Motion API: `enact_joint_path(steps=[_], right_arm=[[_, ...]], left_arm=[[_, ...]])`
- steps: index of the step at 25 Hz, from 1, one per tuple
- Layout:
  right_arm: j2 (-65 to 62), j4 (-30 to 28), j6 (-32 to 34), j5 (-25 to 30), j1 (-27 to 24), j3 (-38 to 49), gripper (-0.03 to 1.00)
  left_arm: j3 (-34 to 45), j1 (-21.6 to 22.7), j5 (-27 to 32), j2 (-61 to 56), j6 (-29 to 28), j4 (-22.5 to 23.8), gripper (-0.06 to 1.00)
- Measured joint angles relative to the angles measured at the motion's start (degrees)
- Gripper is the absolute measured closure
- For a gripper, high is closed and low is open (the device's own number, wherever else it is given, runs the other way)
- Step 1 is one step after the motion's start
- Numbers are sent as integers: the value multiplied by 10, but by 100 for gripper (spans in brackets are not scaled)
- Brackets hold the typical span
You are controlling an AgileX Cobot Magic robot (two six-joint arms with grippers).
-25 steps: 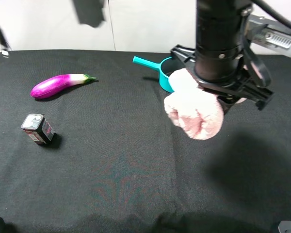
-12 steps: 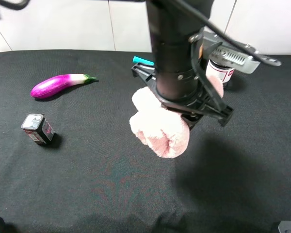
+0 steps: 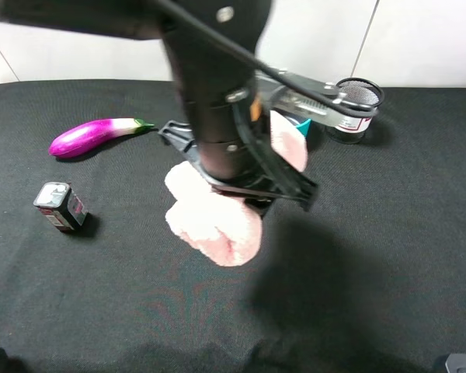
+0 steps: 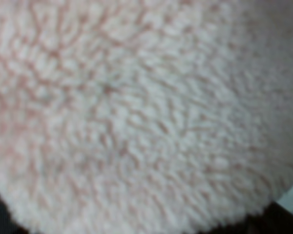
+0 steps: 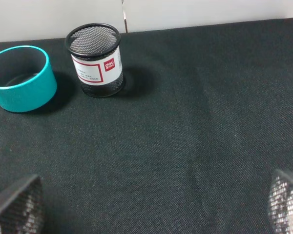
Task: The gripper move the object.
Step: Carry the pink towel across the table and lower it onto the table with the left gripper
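The pale pink towel (image 3: pixel 211 221) hangs above the black cloth, pinched at its middle. One lobe droops low and another (image 3: pixel 288 141) sticks up behind the arm. My left gripper (image 3: pixel 248 186), the black end of the large arm, is shut on it near the table's middle. The left wrist view is filled by the towel's fuzzy pink pile (image 4: pixel 136 112), which hides the fingers. My right gripper (image 5: pixel 149 204) is open and empty, with its mesh-patterned fingertips (image 5: pixel 14 204) at the frame's corners. It does not show in the exterior high view.
A purple eggplant (image 3: pixel 93 134) lies at the back left, with a small dark box (image 3: pixel 60 206) in front of it. A teal pot (image 5: pixel 22 78) and a black mesh cup (image 3: pixel 356 109) (image 5: pixel 95 61) stand at the back right. The arm hides most of the pot in the exterior high view.
The left arm has carried the towel leftward and toward the front, from over the teal pot to the table's middle. The mesh cup has come into view behind it.
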Motion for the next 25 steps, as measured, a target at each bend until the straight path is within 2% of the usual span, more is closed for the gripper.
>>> enact_joint_path(steps=[8, 18, 25], right_arm=[[0, 0, 1, 0, 0, 0, 27], [0, 0, 1, 0, 0, 0, 27], [0, 1, 2, 0, 0, 0, 27]], left_arm=[[99, 27, -31, -43, -40, 6, 42], [143, 36, -50, -46, -80, 23, 42], [189, 67, -67, -88, -95, 30, 42]])
